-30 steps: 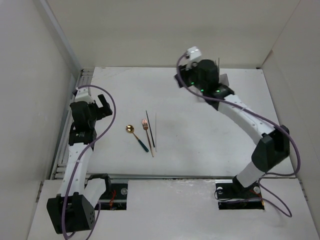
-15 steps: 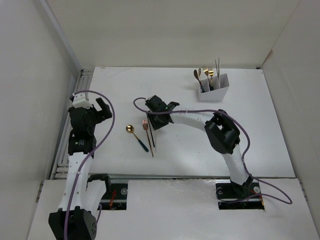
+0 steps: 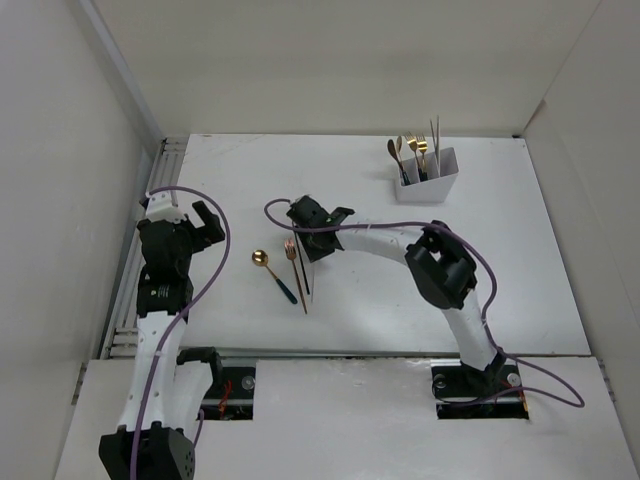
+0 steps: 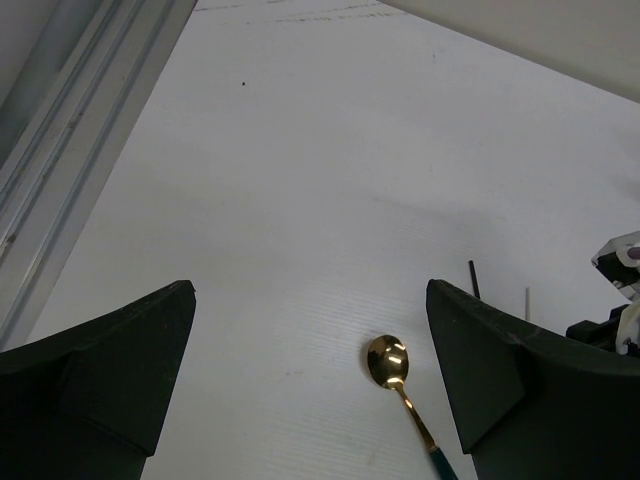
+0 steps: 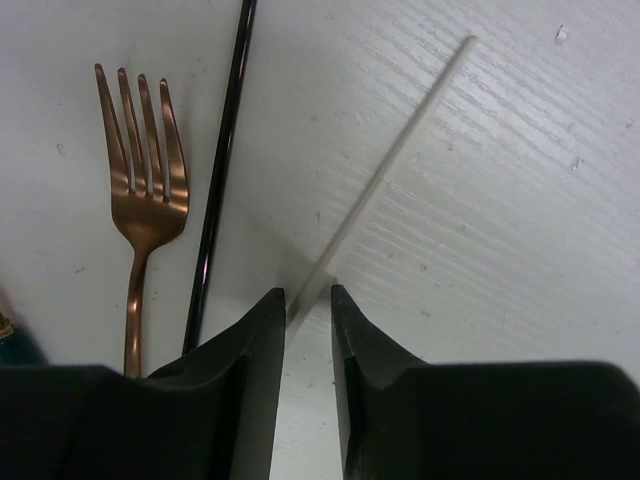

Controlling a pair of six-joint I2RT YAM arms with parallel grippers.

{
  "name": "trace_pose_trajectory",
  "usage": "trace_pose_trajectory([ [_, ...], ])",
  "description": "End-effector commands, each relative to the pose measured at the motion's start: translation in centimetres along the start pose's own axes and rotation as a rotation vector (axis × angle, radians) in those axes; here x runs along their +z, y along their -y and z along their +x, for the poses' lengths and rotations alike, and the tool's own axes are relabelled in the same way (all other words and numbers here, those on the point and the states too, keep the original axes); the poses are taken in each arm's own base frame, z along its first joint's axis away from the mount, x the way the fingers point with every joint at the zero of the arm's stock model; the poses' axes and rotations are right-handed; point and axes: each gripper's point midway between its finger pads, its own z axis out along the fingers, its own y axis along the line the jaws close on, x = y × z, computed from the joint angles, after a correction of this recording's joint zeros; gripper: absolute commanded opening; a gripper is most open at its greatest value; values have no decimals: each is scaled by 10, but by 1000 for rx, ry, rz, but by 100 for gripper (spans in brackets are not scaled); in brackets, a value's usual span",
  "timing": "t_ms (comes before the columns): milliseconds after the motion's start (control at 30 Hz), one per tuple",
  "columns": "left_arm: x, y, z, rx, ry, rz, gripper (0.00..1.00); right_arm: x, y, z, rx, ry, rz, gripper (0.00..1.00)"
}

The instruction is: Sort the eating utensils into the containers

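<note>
On the table lie a gold spoon with a teal handle (image 3: 263, 260), a copper fork (image 3: 291, 251), a dark chopstick (image 3: 299, 262) and a silvery chopstick (image 3: 311, 262). My right gripper (image 3: 309, 241) is low over the silvery chopstick (image 5: 400, 140); in the right wrist view its jaws (image 5: 308, 300) straddle it with a narrow gap, not clamped. The fork (image 5: 145, 190) and dark chopstick (image 5: 222, 170) lie just to its left. My left gripper (image 3: 205, 222) is wide open and empty, left of the spoon (image 4: 388, 360). The white box (image 3: 428, 187) at the back right holds several utensils.
White enclosure walls surround the table. A metal rail (image 3: 135, 260) runs along the left edge, also in the left wrist view (image 4: 70, 150). Purple cables loop off both arms. The spoon's teal handle (image 5: 15, 345) shows at the right wrist view's left edge.
A second ago my right arm was up at the box; it swung left and down to the silvery chopstick. In the last half second it barely shifted. The left arm moved slightly.
</note>
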Motion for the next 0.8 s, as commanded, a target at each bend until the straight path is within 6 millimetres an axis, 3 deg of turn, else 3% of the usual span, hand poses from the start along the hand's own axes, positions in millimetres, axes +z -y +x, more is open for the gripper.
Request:
trace_pose_trajectory([
  [0, -4, 2, -9, 7, 42, 9, 100, 11, 21, 46, -50, -124, 95, 29],
  [100, -4, 1, -10, 6, 44, 0, 100, 13, 45, 60, -9, -155, 102, 24],
  [167, -4, 1, -10, 6, 44, 0, 100, 9, 47, 50, 12, -113, 24, 21],
  [200, -4, 1, -10, 6, 44, 0, 100, 8, 47, 56, 12, -119, 13, 16],
  [233, -4, 1, -10, 6, 44, 0, 100, 6, 49, 49, -10, -101, -5, 4],
  [267, -2, 0, -8, 7, 35, -2, 100, 4, 47, 48, -19, -91, -23, 0],
  [400, 0, 0, -6, 7, 27, -5, 100, 3, 59, 37, 16, -71, -53, 0],
  [533, 1, -1, -3, 16, 18, -7, 100, -16, 78, -2, 49, 54, -81, 0],
  [733, 7, -2, -8, 25, 8, -19, 100, -90, 120, -85, 53, 347, -100, 0],
  [767, 7, -3, -8, 36, 8, -19, 100, -104, 139, -103, 84, 402, -86, 0],
])
